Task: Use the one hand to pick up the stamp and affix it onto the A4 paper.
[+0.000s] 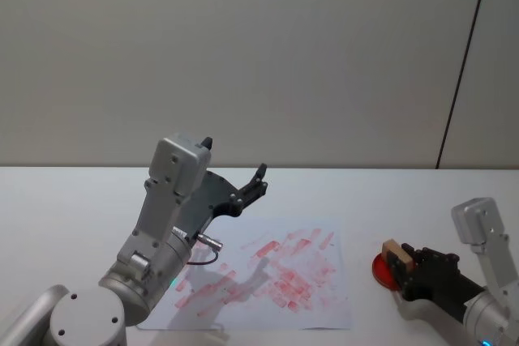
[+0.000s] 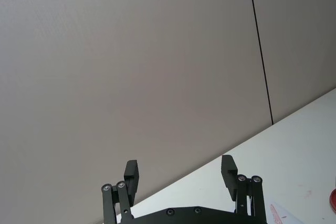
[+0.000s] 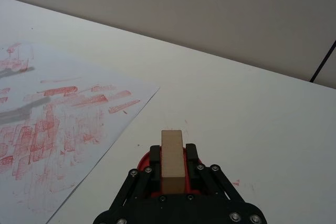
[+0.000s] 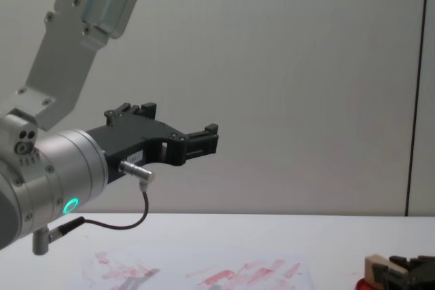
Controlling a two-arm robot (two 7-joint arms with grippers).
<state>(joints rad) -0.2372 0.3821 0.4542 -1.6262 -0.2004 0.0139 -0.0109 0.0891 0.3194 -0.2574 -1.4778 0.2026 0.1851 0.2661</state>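
Right gripper [image 3: 172, 167] pinches the stamp [image 3: 172, 159] upright over the red ink pad [image 1: 383, 271], the paper [image 1: 280, 277] lying just to its left, while the left gripper [image 2: 180, 178] hangs spread high above that sheet.

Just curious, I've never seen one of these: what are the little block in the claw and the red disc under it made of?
The stamp looks like unfinished pale wood: matte tan faces, squared edges. The ink pad is a flat red disc, likely plastic casing, though that's uncertain. The right gripper fingers clamp the stamp.
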